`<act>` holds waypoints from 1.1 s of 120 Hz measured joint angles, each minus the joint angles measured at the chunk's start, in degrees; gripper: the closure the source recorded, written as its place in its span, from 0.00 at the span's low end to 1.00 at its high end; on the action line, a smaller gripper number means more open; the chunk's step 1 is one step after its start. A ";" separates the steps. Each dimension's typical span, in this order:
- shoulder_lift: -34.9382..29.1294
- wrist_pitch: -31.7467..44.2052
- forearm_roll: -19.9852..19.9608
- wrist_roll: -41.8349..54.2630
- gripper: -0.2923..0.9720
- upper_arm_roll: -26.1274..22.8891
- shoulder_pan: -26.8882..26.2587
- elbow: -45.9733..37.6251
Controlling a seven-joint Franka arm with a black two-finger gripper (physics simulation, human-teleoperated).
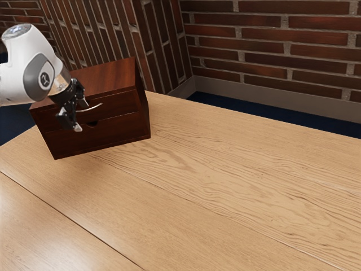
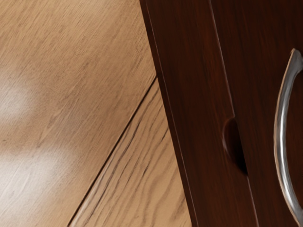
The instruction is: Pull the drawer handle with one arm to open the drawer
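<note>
— Red brick wall point(image 1: 271, 45) at the back, a slatted panel point(image 1: 113, 34) in the corner, and a broad wooden table point(image 1: 225, 186) in front of it all. Where's the hand?
— Far over at the exterior view's left. The black pincer point(image 1: 70, 116) hangs tilted, close in front of the upper drawer point(image 1: 115, 100) of a dark wooden cabinet point(image 1: 107, 76).
— Clenched or released?
— I cannot tell. From the side it's a dark shape against dark wood.
— And the drawer handle?
— The drawer handle point(image 1: 93, 106) is a slim silver bow across the drawer's front. One end meets the pincer's outline and the other pokes out toward the exterior view's right. I can't make out whether they touch.
— Is the drawer out at all?
— Its front looks level with the panel below, so shut, as far as I can see.
— What does the hand's camera add?
— The close detail. The drawer handle point(image 2: 282, 137) is a curved metal bar standing off the wood. There's a seam between the drawer and the lower panel, with a small notch point(image 2: 234, 144) cut into it just beside the handle. A board joint point(image 2: 118, 142) in the table runs up to the cabinet's foot.
— And the side view in return?
— The white-and-grey arm point(image 1: 28, 62) coming in from the left, the whole cabinet standing toward the table's far side, and the dark blue floor point(image 1: 316, 121) beyond.
</note>
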 joint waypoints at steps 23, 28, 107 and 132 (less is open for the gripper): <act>2.62 1.02 -1.00 -0.37 0.23 -0.01 0.08 2.88; 3.18 1.15 -1.28 -0.55 0.23 -0.01 0.08 3.43; 8.20 2.43 -2.27 -3.03 0.23 -0.25 2.21 8.02; 8.29 2.95 -2.35 -3.43 0.24 -0.36 1.88 6.68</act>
